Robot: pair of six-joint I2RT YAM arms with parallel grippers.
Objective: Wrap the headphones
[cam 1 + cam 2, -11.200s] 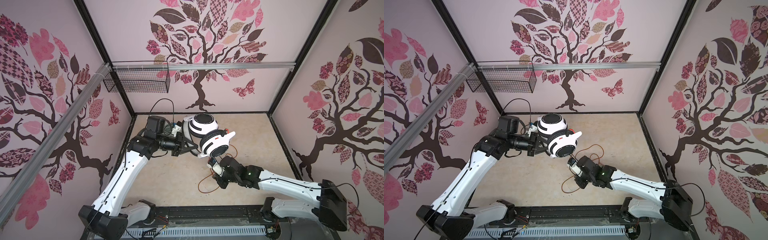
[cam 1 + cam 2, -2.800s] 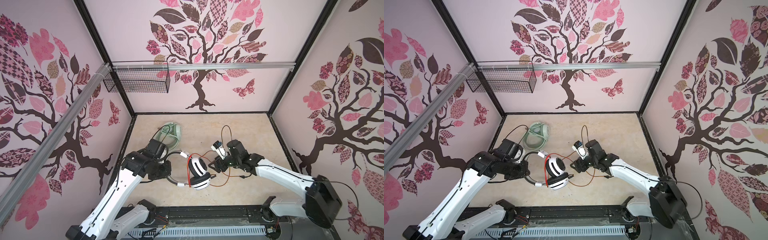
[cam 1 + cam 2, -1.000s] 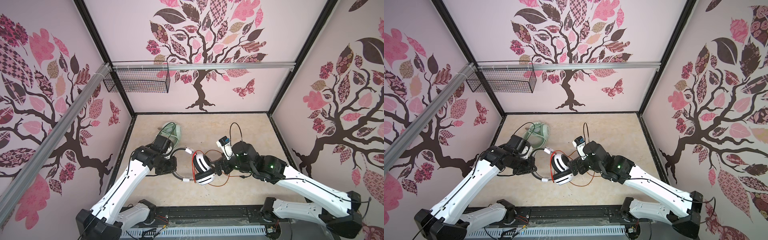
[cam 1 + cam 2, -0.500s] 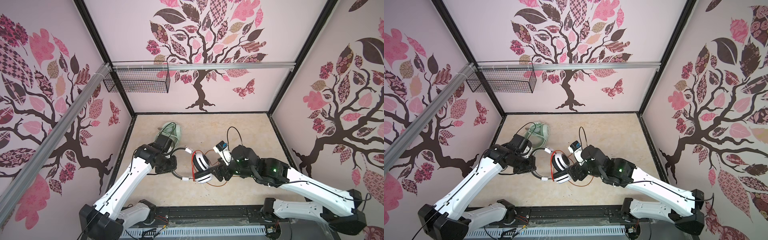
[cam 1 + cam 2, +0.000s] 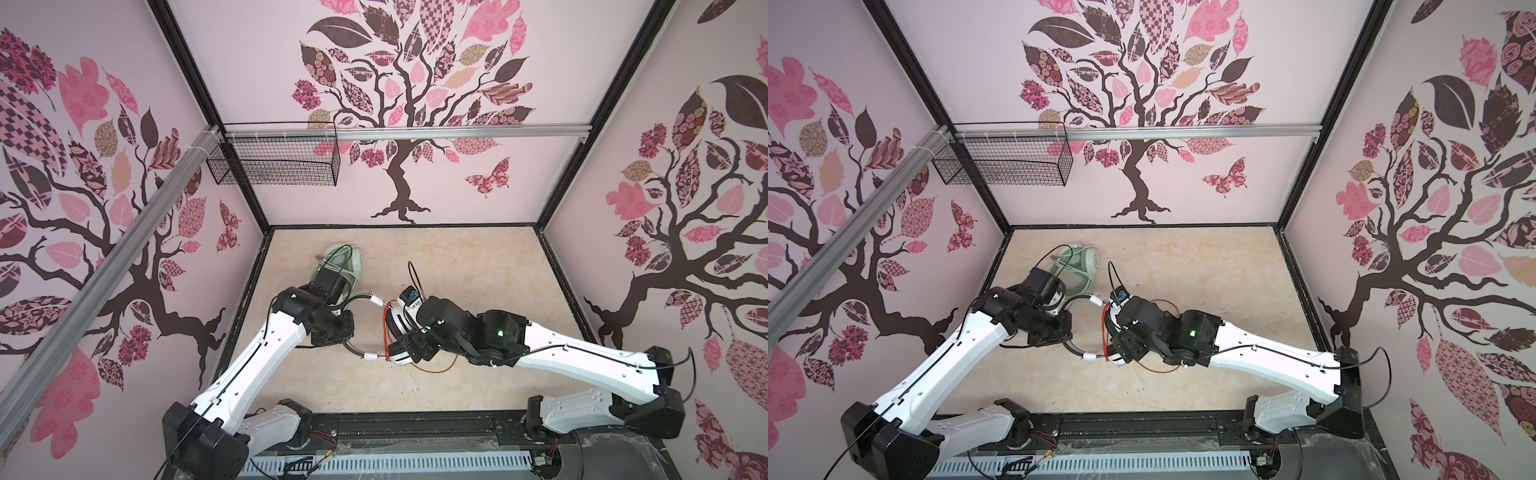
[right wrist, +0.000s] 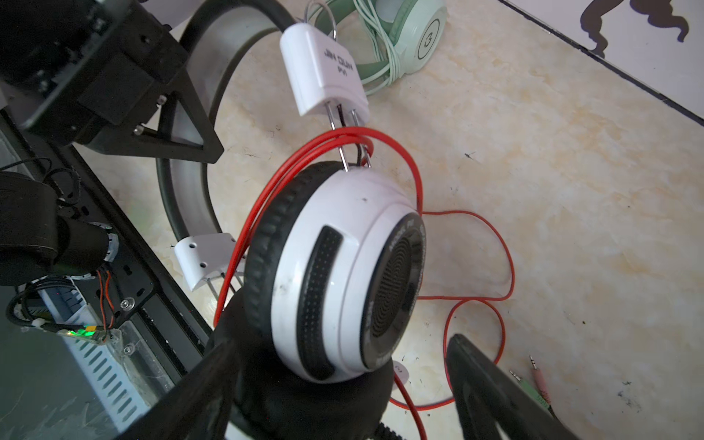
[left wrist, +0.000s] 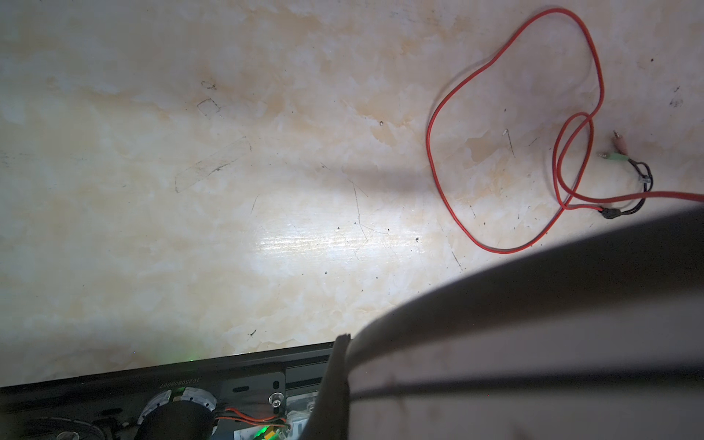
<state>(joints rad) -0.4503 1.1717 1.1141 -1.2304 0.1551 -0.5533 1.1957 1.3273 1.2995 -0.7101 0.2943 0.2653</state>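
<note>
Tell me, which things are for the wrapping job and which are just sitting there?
For the job: white-and-black headphones, red cable, mint-green headphones.
Just there: wire basket, metal rail.

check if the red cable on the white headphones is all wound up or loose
Partly wound: a few turns of the red cable circle the white headphones; the rest and the plugs lie loose on the table.

- White-and-black headphones (image 6: 343, 266): red cable (image 6: 472, 217) loops round the ear cup and trails over the bench (image 6: 571, 171).
- Left gripper (image 6: 198, 144) clamps the headband.
- Right gripper (image 6: 343, 339) straddles the cup, jaws wide.
- Mint-green headphones (image 6: 415, 34) lie by the bench's wall edge.
</note>
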